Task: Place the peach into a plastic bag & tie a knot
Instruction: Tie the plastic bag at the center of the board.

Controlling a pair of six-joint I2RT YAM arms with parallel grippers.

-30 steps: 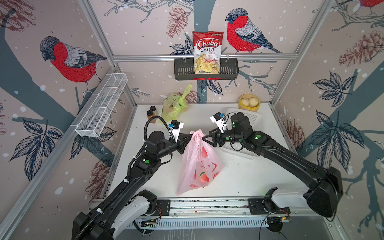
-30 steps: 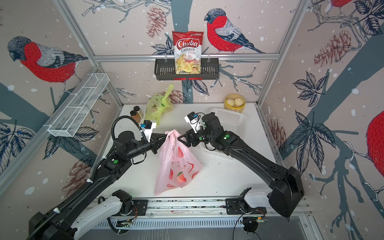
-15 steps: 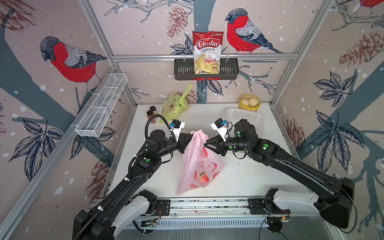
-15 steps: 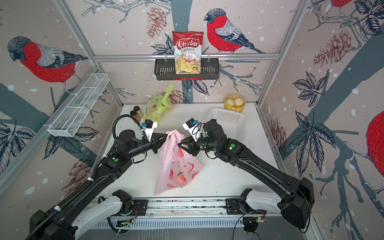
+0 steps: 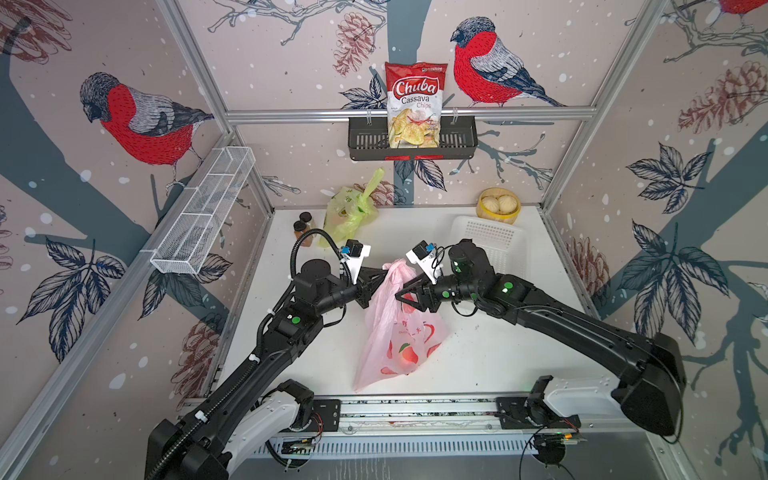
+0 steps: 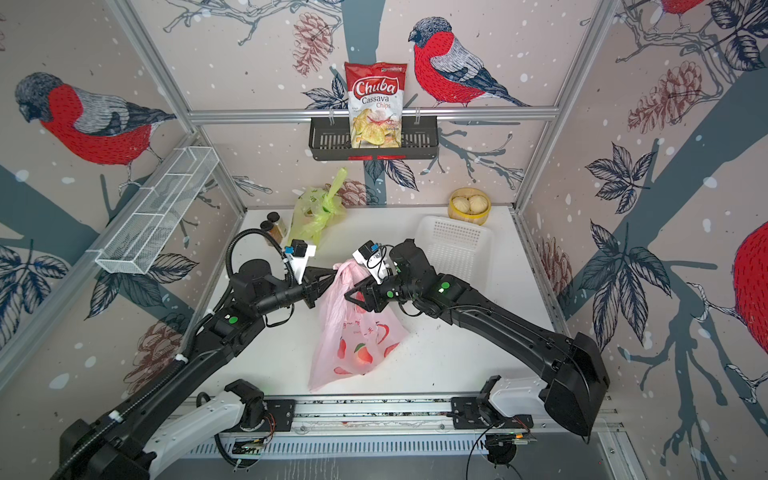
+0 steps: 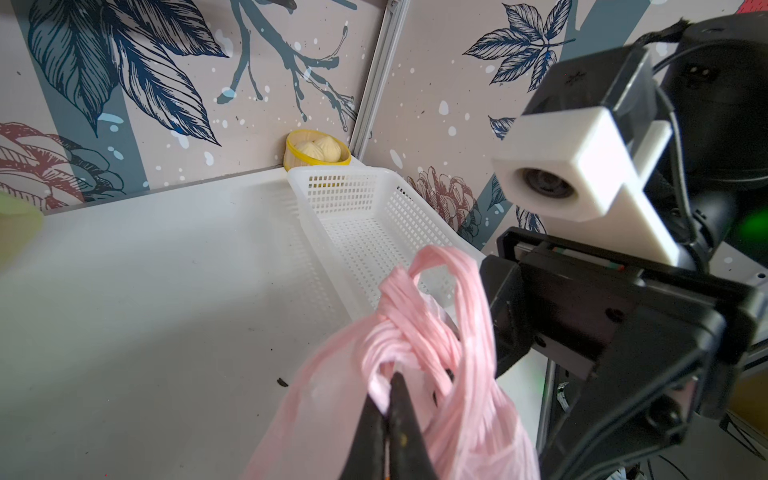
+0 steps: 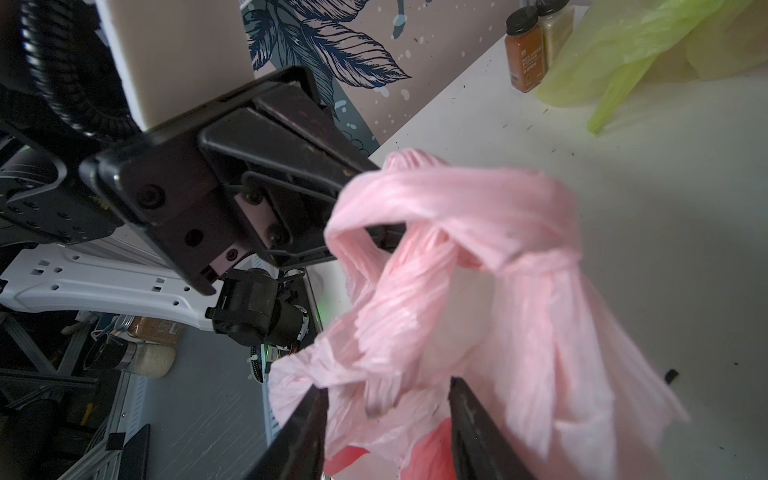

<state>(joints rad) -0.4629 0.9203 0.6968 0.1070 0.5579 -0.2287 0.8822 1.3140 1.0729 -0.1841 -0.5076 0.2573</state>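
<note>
From the left, we are counting two black-capped glass spice jars (image 5: 302,226) and one lime-green plastic bag (image 5: 349,212). The left gripper (image 7: 390,386) is pinching a twisted handle of the one pink translucent plastic bag (image 5: 390,332), which is resting on the white table (image 5: 478,353). We are not telling the peach from its red prints. The right gripper (image 8: 384,386) is closing its jaws around the bag's neck. Farther right are sitting one white perforated plastic basket (image 5: 490,241) and one round yellow steamer (image 5: 498,215) with two pale buns (image 5: 508,203).

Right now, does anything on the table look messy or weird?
Mostly the pink bag: its handles are twisted into a loose, floppy tangle, not a tight knot, and the left gripper pinches one strand. Tiny dark specks dot the white table.
</note>
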